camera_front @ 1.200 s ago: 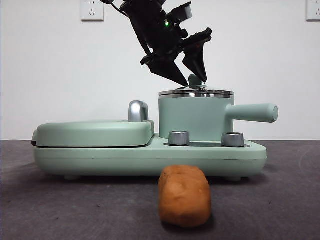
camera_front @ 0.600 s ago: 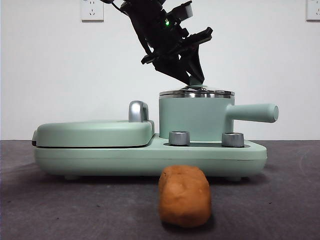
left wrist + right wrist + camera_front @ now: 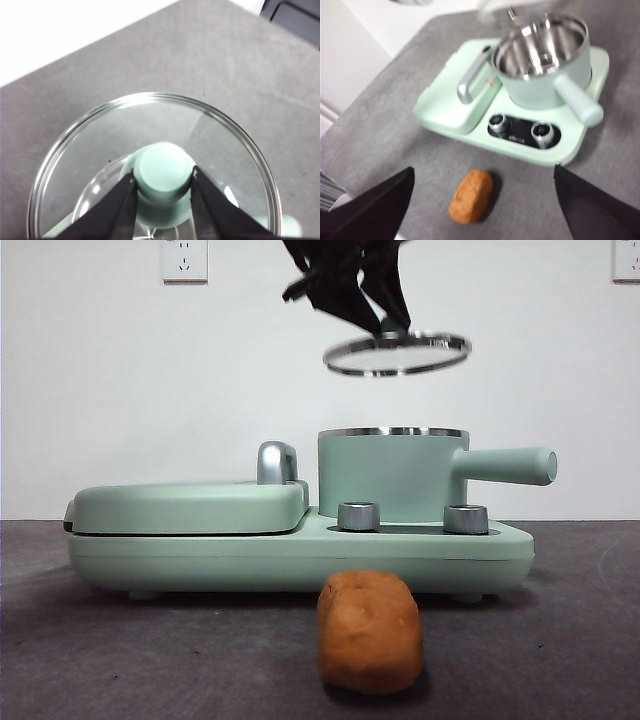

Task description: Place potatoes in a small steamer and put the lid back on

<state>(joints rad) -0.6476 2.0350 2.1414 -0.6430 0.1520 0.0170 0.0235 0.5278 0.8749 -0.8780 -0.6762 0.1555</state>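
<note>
Hanging clear above the small steamer, the lid had come right off the steel rim it sat on a second ago, and it tilted a little in the air. The left gripper had risen with it, its two jaws clenched on the mint-green knob, one on each side, and the glass disc hung below them. In the front view that arm had climbed until only its dark lower part showed at the top edge. The pot now stood open, and the right wrist view looked straight into its bare steel inside. The potato had not budged: it lay on the grey table in front of the green base, just forward of the two steel dials, apart from everything. The flat grill cover stayed shut beside the pot, its chrome handle standing between the two. The right gripper hovered well back, high over the potato, jaws spread wide and holding nothing. The pot's straight side handle pointed away from the grill.
</note>
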